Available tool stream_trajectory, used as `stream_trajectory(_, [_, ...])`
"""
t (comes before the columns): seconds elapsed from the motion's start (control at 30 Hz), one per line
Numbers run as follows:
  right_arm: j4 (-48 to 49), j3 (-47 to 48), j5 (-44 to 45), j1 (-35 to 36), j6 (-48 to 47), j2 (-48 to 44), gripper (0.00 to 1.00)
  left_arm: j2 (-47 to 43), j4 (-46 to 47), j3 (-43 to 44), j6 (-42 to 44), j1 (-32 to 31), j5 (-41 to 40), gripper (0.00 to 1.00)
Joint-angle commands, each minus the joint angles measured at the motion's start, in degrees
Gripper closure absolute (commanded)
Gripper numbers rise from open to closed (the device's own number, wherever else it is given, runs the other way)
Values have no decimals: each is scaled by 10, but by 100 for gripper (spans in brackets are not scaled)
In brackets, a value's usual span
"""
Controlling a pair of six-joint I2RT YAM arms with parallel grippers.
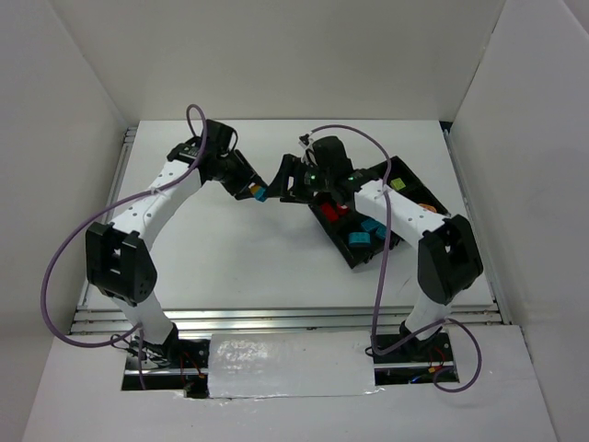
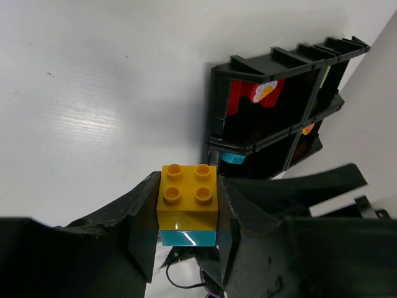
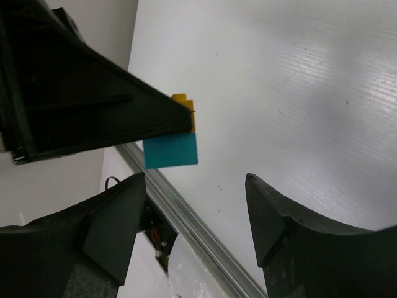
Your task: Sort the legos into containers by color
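Observation:
My left gripper [image 1: 250, 187] is shut on a two-coloured lego, yellow-orange on top and cyan below [image 1: 257, 192], and holds it above the table. In the left wrist view this lego [image 2: 188, 202] sits squarely between the gripper's [image 2: 189, 184] two fingers. My right gripper [image 1: 282, 181] is open and empty, just right of that lego. In the right wrist view the lego's cyan half [image 3: 171, 151] hangs just above the left finger of the right gripper [image 3: 195, 198]. The black tray [image 1: 352, 260] lies right of centre with red [image 1: 336, 210], cyan [image 1: 368, 227], green [image 1: 398, 184] and orange [image 1: 423, 207] legos in its compartments.
The tray [image 2: 217, 99] also shows in the left wrist view, with a red lego [image 2: 263, 93] inside. White walls enclose the table. A metal rail [image 1: 285, 318] runs along the near edge. Purple cables loop beside both arms.

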Motion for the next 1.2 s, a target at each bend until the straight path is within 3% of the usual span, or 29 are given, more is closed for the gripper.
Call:
stream_trajectory(0.0, [48, 26, 0, 2, -2, 20, 28, -3, 3, 27, -1, 0, 30, 100])
stream_trajectory(0.27, [85, 39, -2, 7, 13, 47, 39, 2, 8, 22, 3, -1, 52, 100])
stream_trajectory(0.6, [183, 23, -94, 10, 23, 50, 38, 11, 0, 29, 12, -1, 45, 100])
stream_trajectory(0.83, [184, 9, -33, 11, 35, 47, 41, 7, 2, 34, 11, -1, 57, 100])
stream_trajectory(0.93, [187, 15, -36, 12, 36, 54, 50, 6, -1, 39, 11, -1, 54, 100])
stream_trajectory(1.03, [187, 15, -45, 10, 33, 54, 70, 6, -10, 44, 15, 1, 43, 100])
stream_trajectory(1.07, [187, 9, -45, 11, 33, 52, 95, 6, -12, 46, 18, 2, 38, 100])
stream_trajectory(1.1, [187, 7, -49, 10, 31, 49, 100, 7, -13, 46, 19, 5, 35, 100])
stream_trajectory(1.17, [188, -8, -62, 11, 20, 42, 100, 10, -17, 53, 25, 11, 24, 100])
